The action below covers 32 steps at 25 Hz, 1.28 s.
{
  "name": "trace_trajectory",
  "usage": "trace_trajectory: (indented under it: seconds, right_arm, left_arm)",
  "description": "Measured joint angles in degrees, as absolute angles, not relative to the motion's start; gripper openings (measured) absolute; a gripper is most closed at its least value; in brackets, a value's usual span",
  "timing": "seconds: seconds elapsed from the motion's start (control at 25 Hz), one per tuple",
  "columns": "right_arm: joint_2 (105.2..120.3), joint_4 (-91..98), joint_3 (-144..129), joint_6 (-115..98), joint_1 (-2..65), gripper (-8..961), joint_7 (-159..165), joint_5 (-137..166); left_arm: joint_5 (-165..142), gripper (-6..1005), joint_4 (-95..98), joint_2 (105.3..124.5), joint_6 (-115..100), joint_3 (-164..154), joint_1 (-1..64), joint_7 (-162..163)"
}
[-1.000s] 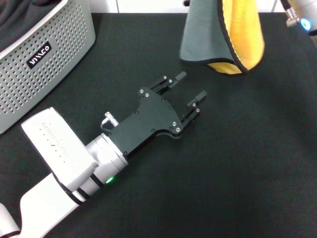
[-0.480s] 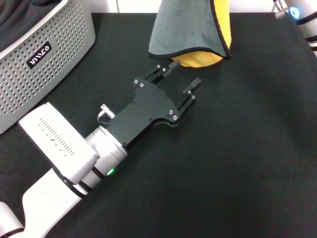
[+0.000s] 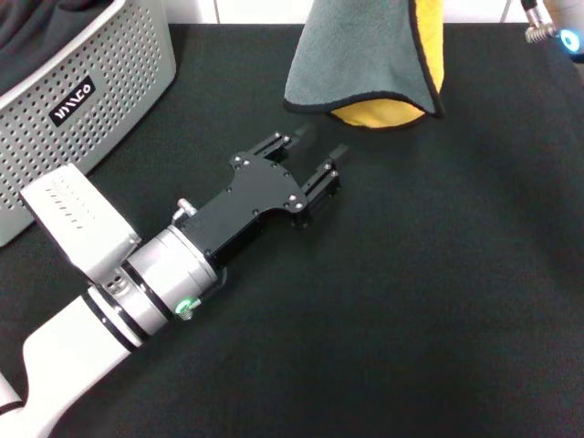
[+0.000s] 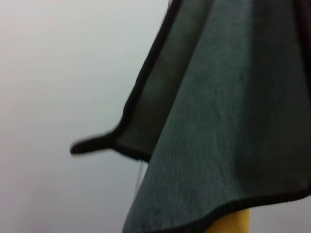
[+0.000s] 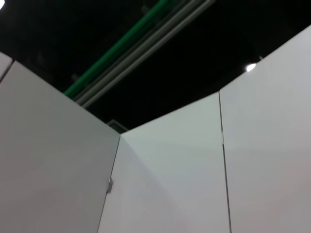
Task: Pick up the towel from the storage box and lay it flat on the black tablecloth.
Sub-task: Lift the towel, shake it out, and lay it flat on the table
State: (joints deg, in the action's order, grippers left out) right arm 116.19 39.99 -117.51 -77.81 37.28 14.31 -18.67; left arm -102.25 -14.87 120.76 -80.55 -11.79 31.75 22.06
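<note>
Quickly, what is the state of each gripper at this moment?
Left gripper: open, holding nothing, low over the black tablecloth.
Right gripper: out of view; the towel hangs from above.

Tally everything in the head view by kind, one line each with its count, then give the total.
Towels: 1, the towel hanging above the cloth, grey and yellow
Storage boxes: 1, the storage box
Tablecloths: 1, the black tablecloth
Grippers fully in view: 1, the left gripper, fingers apart, low over the cloth below the towel
Dark fabric in the box: 1
Total: 5

Towel [image 3: 360,55] top — cut off
</note>
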Motion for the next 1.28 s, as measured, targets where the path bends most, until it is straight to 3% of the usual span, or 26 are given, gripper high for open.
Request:
trace_trajectory:
  seconds: [0.8,1.28]
  right_arm:
    - [116.19,36.5,-118.0,-87.4,37.5,119,14.5,-16.2]
    - [116.19,34.1,-117.7,-93.7,37.9,123,16.1,-16.6]
  left_arm:
    - [-109.9,514,-8.8,120.60,-91.6,-13.4,36.0,81.4]
    - [-110.0,514,-8.9,120.76,-91.5,-13.7,35.6,89.6]
